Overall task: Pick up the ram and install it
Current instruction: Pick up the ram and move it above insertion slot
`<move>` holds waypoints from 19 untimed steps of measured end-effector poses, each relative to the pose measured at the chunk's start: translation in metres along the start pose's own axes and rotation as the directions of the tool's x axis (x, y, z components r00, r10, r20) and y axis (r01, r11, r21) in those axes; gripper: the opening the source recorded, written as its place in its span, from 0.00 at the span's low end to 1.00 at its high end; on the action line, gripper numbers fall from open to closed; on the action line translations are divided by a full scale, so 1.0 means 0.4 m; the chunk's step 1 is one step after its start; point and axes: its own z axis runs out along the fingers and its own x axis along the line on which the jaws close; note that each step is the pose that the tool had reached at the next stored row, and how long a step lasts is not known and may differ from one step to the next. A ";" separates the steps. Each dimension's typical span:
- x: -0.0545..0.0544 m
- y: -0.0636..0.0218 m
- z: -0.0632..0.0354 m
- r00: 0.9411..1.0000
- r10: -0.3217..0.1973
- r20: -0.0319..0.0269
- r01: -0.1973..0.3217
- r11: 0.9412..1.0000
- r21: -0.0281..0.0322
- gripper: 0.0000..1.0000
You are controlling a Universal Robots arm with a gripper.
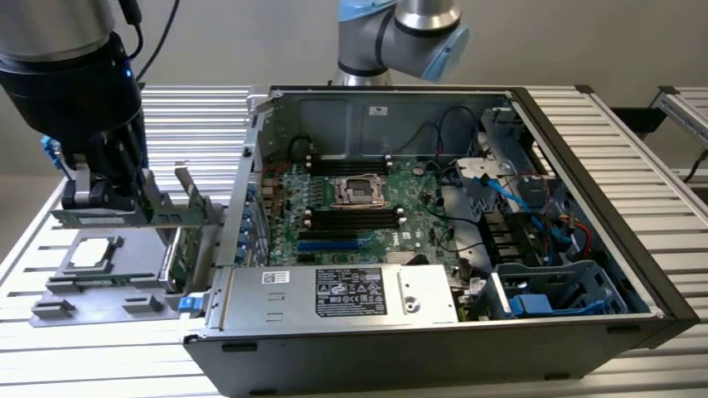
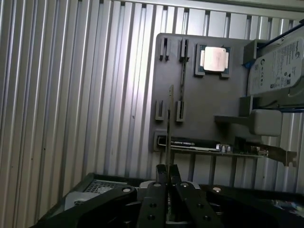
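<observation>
Jaws clenched on the ram (image 2: 169,123), a thin stick seen edge-on, pointing away from them. Beyond it lies a grey tray (image 2: 204,118) on the ribbed metal surface (image 2: 71,95). The tray carries a processor chip (image 2: 213,59) and an expansion card (image 2: 213,146). Exterior view: jaws and ram hang over the tray, at nine o'clock of the open computer case (image 1: 387,89), outside it.
</observation>
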 end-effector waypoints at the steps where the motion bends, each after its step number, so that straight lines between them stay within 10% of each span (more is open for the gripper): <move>1: 0.001 -0.007 -0.003 1.000 -0.002 0.001 0.002 1.000 -0.001 0.14; 19: 0.006 -0.128 -0.072 1.000 -0.017 0.009 0.017 1.000 -0.008 0.14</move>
